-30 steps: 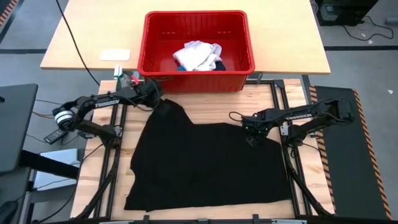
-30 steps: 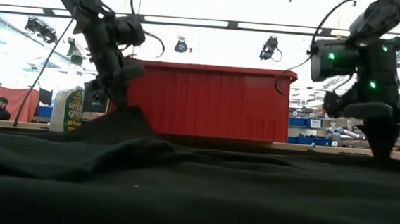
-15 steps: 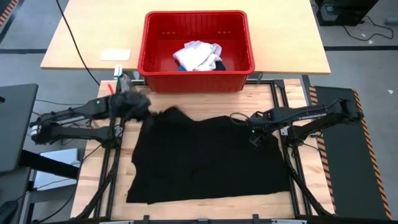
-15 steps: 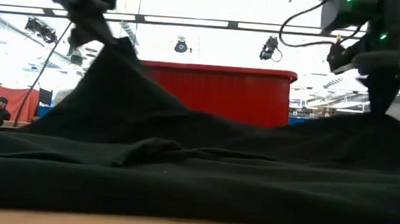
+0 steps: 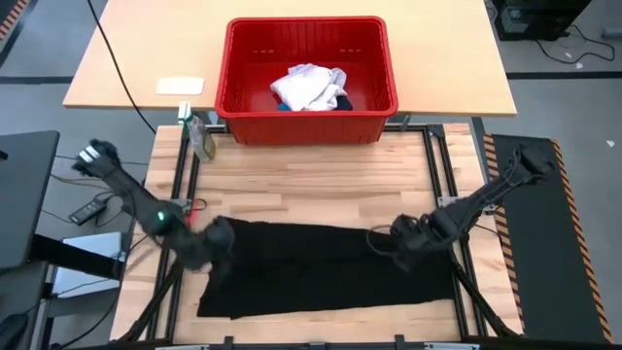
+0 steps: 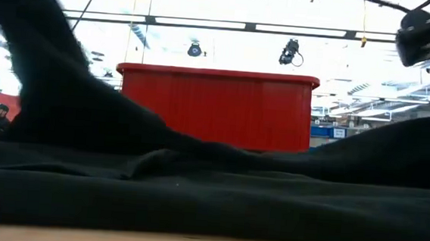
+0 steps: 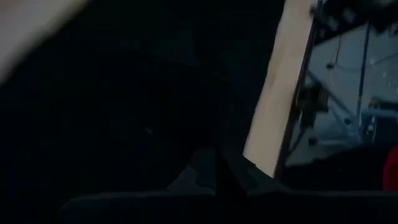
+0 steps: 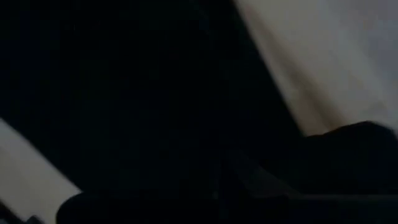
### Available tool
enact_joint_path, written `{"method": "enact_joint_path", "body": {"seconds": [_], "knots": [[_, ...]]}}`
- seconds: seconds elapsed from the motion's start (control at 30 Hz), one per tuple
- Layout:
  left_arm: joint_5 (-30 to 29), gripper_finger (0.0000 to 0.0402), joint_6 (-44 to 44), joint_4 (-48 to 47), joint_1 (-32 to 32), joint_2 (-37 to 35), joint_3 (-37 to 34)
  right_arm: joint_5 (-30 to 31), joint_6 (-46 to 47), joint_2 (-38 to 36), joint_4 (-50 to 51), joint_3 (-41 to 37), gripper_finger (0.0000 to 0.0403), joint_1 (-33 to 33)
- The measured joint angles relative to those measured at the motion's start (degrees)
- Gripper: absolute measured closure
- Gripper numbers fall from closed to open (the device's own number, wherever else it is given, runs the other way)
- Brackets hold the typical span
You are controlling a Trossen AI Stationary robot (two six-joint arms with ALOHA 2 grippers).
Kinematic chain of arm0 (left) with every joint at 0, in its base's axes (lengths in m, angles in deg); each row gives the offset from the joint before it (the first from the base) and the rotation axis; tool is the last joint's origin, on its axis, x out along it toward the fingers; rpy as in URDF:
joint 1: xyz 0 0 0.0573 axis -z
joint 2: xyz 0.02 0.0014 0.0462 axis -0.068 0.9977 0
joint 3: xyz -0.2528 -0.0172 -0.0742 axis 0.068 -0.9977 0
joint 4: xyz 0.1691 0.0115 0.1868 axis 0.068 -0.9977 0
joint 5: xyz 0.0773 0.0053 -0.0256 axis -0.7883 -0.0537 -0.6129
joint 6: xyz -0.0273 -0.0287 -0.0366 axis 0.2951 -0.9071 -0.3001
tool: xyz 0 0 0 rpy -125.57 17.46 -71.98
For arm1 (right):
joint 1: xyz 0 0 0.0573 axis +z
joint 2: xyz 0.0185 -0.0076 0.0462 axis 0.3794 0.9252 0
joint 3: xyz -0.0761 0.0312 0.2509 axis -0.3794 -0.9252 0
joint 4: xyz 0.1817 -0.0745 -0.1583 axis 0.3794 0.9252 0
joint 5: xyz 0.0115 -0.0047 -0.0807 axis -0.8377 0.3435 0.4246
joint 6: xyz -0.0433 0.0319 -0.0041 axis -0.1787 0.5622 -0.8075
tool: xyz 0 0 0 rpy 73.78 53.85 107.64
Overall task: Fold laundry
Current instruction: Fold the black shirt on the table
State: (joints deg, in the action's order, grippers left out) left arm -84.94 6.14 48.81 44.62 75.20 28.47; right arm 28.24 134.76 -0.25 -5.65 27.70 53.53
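Note:
The large black shirt lies as a wide band along the near part of the wooden table, its far part doubled over toward the near edge. My left gripper is shut on the shirt's left end, and my right gripper is shut on its right end. In the low view the cloth rises in a peak at the left and a slope at the right. A white garment lies in the red basket at the far side. My left gripper holds the shirt's carried-over far edge at its left end, coming slanting down from the table's left. The dark cloth hides the contact itself in the wrist view. The cloth rises from the table to the fingers. My right gripper holds the carried-over far edge at its right end, from above with fingers pointing down. The cloth slopes up to it from the table. One layer or several, I cannot tell.
A spray bottle stands at the table's far left corner. A white card lies on the far table beside the basket. Bare wood shows between the basket and the shirt.
Both grippers have moved from the far part of the table toward its near edge, staying shut and carrying the shirt's far edge with them. The shirt's far half has folded over the near half, whose near edge has slid a little toward the basket.

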Motion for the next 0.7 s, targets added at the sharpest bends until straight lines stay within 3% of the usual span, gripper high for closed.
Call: {"method": "enact_joint_path", "body": {"seconds": [0.23, 0.37, 0.5, 0.7], "knots": [[-0.69, 0.0401, -11.66, 10.44, 7.28, 13.1, -0.01, -1.07, 8.98, 5.25, -4.99, 0.0, 0.0394, 8.08], [-0.69, 0.0401, -15.02, 9.27, 9.32, 16.74, 1.37, -2.73, 12.74, 7.73, -5.11, 0.0, 0.0394, 11.26], [-1.63, 0.0401, -18.43, 2.61, 10.82, 17.32, 3.65, -2.75, 16.97, 8.98, -4.64, 0.0, 0.0394, 13.7], [-9.5, 0.0401, -19.35, -16.06, 10.84, 17.29, 10.7, 1.51, 19.12, 8.54, 1.24, 0.0, 0.0393, 13.15]]}}
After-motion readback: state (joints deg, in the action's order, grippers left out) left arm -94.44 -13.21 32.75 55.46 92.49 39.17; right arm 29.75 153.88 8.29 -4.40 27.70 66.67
